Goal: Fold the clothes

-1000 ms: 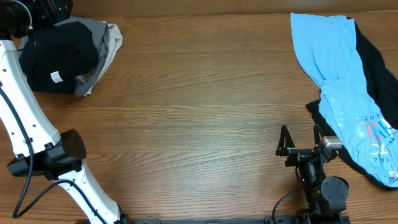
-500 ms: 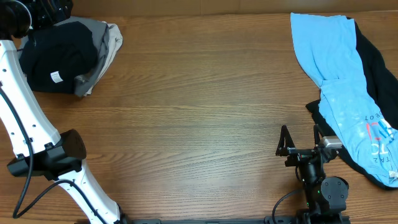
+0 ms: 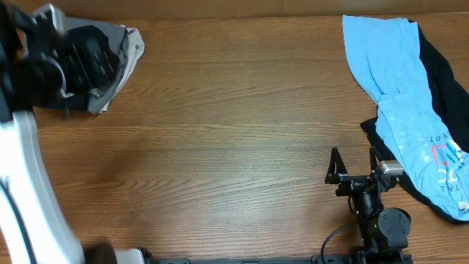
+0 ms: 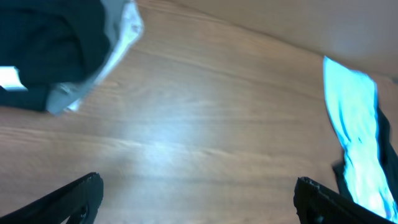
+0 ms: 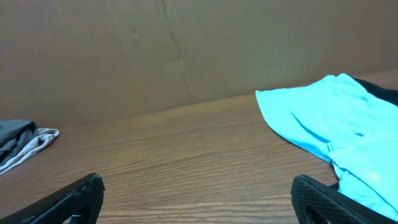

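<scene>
A light blue printed shirt [image 3: 399, 95] lies crumpled at the table's right, on top of a black garment [image 3: 448, 84]. Both show in the right wrist view, the blue shirt [image 5: 336, 124] and the black cloth [image 5: 387, 90]. A folded black T-shirt [image 4: 43, 43] with a white label [image 4: 9, 78] lies at the far left on grey and beige garments [image 4: 121, 34]. My left gripper [image 4: 198, 183] is open and empty, high above the wood. My left arm [image 3: 29, 81] is blurred over that pile. My right gripper [image 3: 354, 158] is open and empty, just left of the blue shirt.
The wooden table [image 3: 234, 132] runs between the two piles. A cardboard wall [image 5: 124, 50] stands behind the far edge. The grey and beige folded garments [image 3: 124, 48] stick out from under my left arm at the far left corner.
My left arm has swung level over the folded pile at the far left and is motion-blurred. The right arm and the clothes on the right have not moved.
</scene>
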Motion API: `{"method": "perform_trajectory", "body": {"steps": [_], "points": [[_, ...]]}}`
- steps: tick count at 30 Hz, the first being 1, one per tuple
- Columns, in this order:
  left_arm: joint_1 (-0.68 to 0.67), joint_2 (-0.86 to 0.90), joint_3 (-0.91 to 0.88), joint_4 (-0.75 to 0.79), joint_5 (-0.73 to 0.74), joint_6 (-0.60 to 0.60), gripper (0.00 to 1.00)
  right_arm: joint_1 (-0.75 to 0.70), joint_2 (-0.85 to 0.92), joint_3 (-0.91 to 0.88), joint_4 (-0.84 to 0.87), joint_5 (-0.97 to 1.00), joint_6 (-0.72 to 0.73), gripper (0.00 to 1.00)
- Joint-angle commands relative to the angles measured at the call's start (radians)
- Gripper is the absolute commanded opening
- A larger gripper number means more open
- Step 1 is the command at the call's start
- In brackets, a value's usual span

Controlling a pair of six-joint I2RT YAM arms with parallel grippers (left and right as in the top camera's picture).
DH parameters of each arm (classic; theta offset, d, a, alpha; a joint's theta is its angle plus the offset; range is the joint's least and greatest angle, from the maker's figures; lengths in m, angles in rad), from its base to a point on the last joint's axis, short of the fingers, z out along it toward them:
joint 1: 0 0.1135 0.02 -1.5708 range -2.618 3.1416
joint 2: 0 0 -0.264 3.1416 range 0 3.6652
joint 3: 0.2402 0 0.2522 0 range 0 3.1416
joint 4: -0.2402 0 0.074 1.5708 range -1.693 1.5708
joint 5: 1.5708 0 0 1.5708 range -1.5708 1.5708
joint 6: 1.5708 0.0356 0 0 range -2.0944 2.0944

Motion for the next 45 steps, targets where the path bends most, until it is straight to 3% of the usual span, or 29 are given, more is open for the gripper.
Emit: {"method": "perform_trajectory", "body": {"steps": [1,6,14,20,27,36,40,45], "points": [[-0.047,-0.169,-0.167,0.029,-0.017,0.029,1.0,-0.008,-0.012,-0.011,0.006,0.01,-0.001,1.0],[-0.09,-0.427,-0.49,0.372,-0.078,0.063,1.0,-0.008,-0.012,-0.011,0.006,0.01,-0.001,1.0],[-0.108,-0.829,-1.171,1.143,-0.138,0.075,1.0,-0.008,-0.012,-0.011,0.006,0.01,-0.001,1.0],[-0.144,-1.101,-1.604,1.469,-0.258,0.075,1.0,-0.008,-0.012,-0.011,0.006,0.01,-0.001,1.0],[-0.21,-1.35,-1.855,1.531,-0.444,0.079,1.0,-0.008,-0.012,-0.011,0.006,0.01,-0.001,1.0],[-0.209,-1.46,-2.001,1.511,-0.435,0.109,1.0,-0.008,-0.012,-0.011,0.006,0.01,-0.001,1.0],[-0.21,-1.495,-2.009,1.371,-0.431,0.108,1.0,-0.008,-0.012,-0.011,0.006,0.01,-0.001,1.0],[-0.216,-1.495,-2.009,1.36,-0.428,0.108,1.0,-0.008,-0.012,-0.011,0.006,0.01,-0.001,1.0]]}}
